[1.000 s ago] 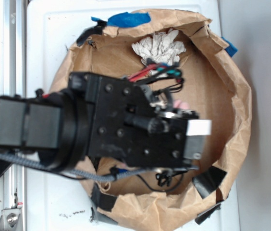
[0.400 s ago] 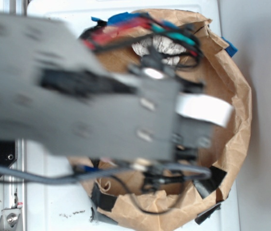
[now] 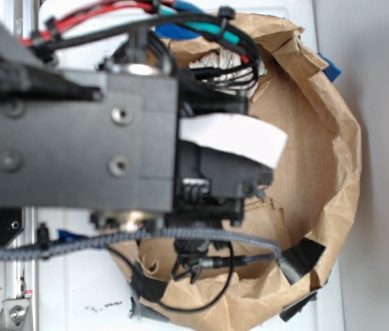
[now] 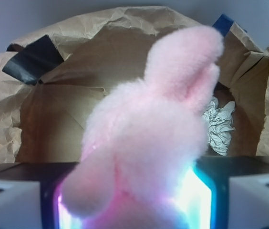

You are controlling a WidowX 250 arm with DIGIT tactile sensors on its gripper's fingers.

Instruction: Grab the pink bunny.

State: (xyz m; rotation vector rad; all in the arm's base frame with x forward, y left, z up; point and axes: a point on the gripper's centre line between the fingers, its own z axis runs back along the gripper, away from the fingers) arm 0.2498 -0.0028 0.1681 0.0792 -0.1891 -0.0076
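Observation:
The pink bunny (image 4: 149,143) fills the wrist view, fluffy, with one long ear pointing up to the right. It sits between the two lit pads of my gripper (image 4: 132,195), which is shut on it. The toy hangs above the floor of the brown paper basin (image 4: 53,119). In the exterior view the black arm and gripper body (image 3: 212,179) loom large and close to the camera, and they hide the bunny.
A crumpled white paper ball (image 4: 219,125) lies at the far side of the basin and is partly covered by cables (image 3: 215,62) in the exterior view. The basin's crumpled paper wall (image 3: 343,158) with black and blue tape rings the area.
The arm has risen toward the exterior camera and shifted left, now looking much larger. It no longer reaches low into the basin.

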